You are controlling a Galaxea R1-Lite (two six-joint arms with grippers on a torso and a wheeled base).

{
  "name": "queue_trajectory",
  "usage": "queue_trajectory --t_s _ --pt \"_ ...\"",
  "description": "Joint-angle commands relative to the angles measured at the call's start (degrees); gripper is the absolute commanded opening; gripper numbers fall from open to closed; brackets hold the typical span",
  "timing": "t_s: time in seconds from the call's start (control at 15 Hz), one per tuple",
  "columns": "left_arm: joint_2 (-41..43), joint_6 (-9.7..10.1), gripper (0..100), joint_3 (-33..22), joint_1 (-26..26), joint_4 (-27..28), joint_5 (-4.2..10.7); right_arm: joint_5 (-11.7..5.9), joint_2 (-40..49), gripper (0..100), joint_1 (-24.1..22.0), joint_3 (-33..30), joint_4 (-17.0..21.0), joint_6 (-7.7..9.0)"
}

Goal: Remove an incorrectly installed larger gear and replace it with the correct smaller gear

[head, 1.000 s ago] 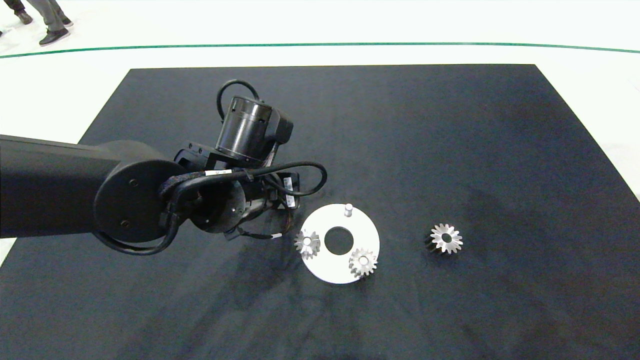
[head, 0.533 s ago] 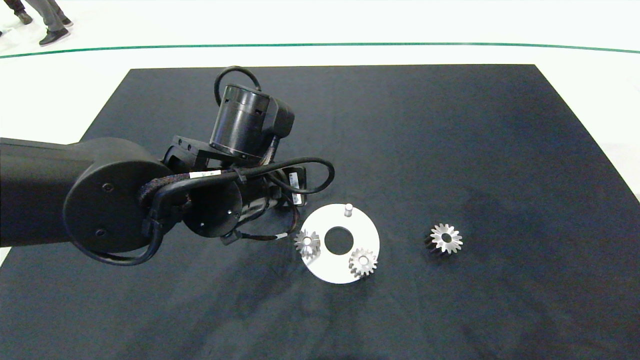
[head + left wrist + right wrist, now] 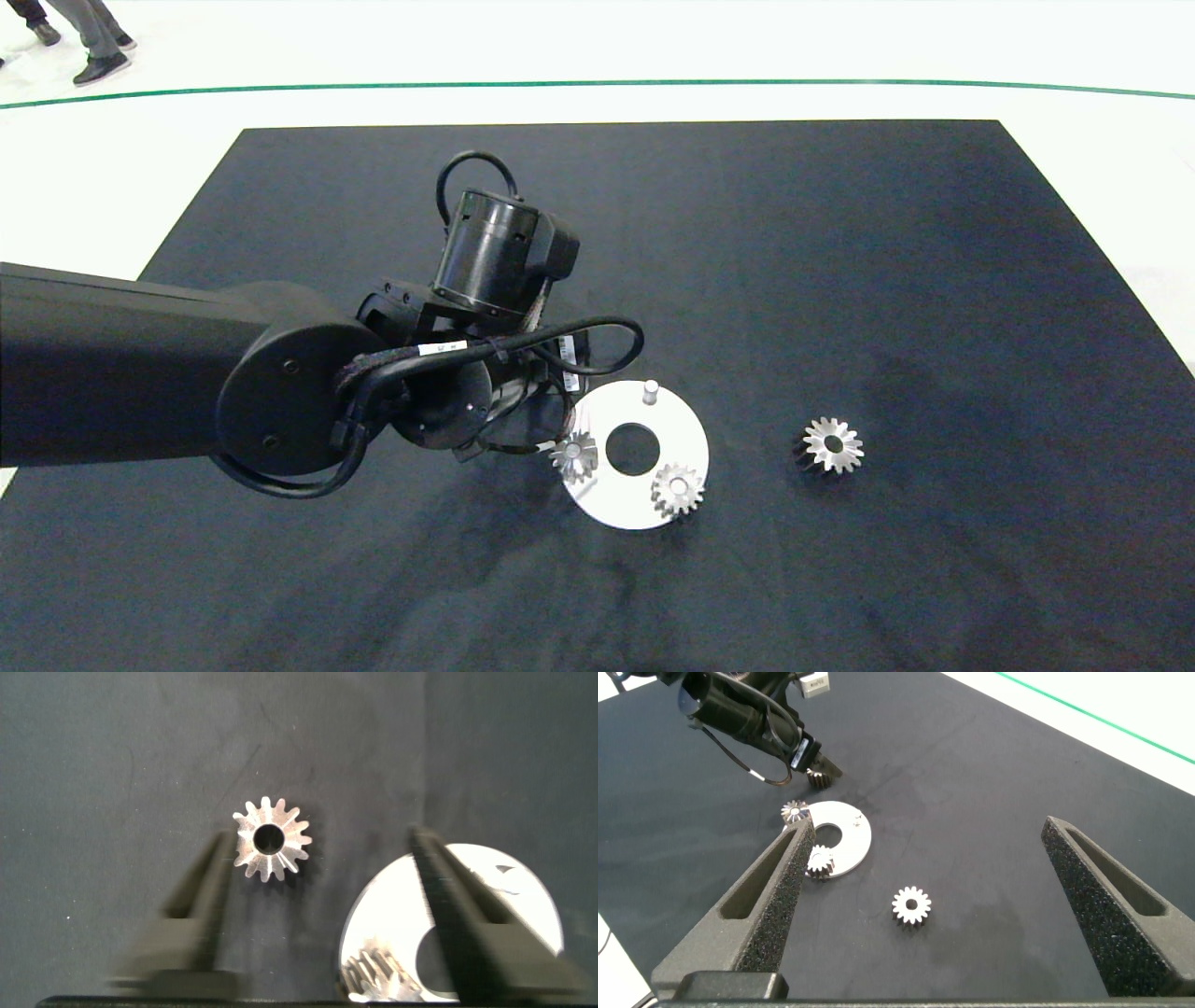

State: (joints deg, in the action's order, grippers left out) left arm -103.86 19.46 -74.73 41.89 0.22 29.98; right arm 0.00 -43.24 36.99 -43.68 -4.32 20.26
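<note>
**Left hand over the loose smaller gear, not yet gripping**

My left hand [image 3: 322,835] hangs above the table [image 3: 840,233] at about 10 o'clock of the white disc [image 3: 597,504]. Its fingers are spread wide and hold nothing.

The smaller gear [image 3: 271,839] lies flat on the table between them, bore pointing up. It sits off-centre, almost against one finger and well apart from the other. From the head view my own wrist hides it.

Judgement: I need to centre over the gear before closing, or the near finger may push it sideways.

The bare peg [image 3: 651,390] stands at 12 o'clock on the disc, roughly 3 o'clock from my left hand. Two other small gears sit on the disc at 9 and 5 o'clock.

The larger gear [image 3: 833,444] is already off, lying on the table at 3 o'clock of the disc.

My right hand [image 3: 924,824] is raised well clear, wide open and empty.
</note>
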Motion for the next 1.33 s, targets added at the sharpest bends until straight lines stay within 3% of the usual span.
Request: queue_trajectory --t_s 0.07,0.6,1.0,1.33 --pt "-0.73 -0.3 100 0.28 -0.23 0.04 0.17 0.0 0.0 100 0.02 0.0 -0.08 0.13" --pt "-0.99 -3.11 100 1.34 -1.81 -0.04 0.61 0.0 0.17 100 0.02 0.0 -0.08 0.13" --pt "-1.78 -3.2 99 2.04 -2.78 -0.04 0.52 0.0 0.0 100 0.02 0.0 -0.08 0.13" --pt "-2.66 -3.2 90 2.04 -3.74 -1.19 0.43 0.0 -0.09 100 0.02 0.26 -0.08 0.13"
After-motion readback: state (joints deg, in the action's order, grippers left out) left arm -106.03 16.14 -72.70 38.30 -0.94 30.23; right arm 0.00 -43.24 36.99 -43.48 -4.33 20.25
